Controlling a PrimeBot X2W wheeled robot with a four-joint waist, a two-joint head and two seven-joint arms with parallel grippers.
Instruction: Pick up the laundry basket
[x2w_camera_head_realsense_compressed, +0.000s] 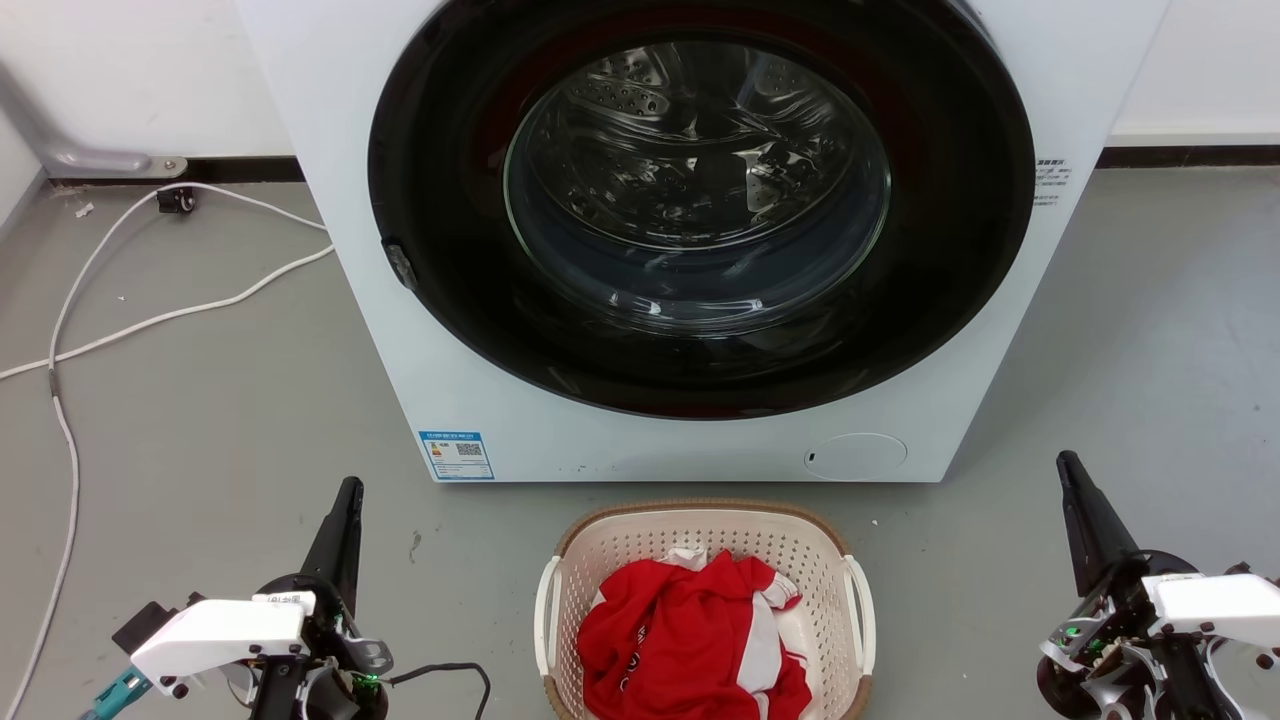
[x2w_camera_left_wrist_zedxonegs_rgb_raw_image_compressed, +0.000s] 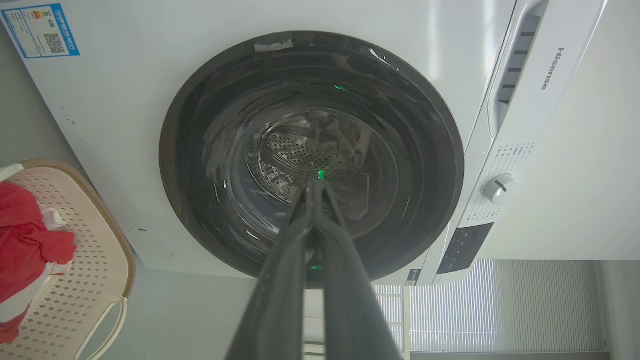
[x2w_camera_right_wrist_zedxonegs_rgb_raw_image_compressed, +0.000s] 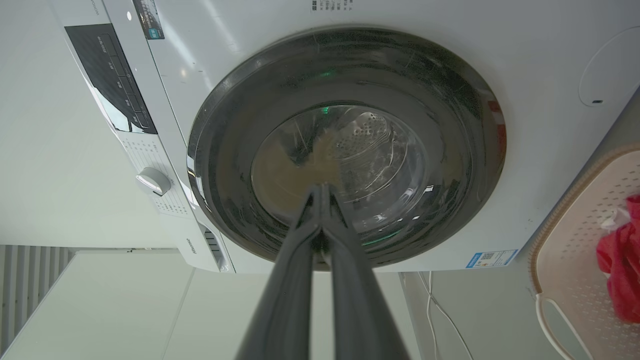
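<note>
One laundry basket (x2w_camera_head_realsense_compressed: 640, 545); one washing machine (x2w_camera_head_realsense_compressed: 700, 230)

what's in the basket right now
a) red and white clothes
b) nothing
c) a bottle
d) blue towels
a: in the head view, red and white clothes lie bunched inside the basket.
</note>
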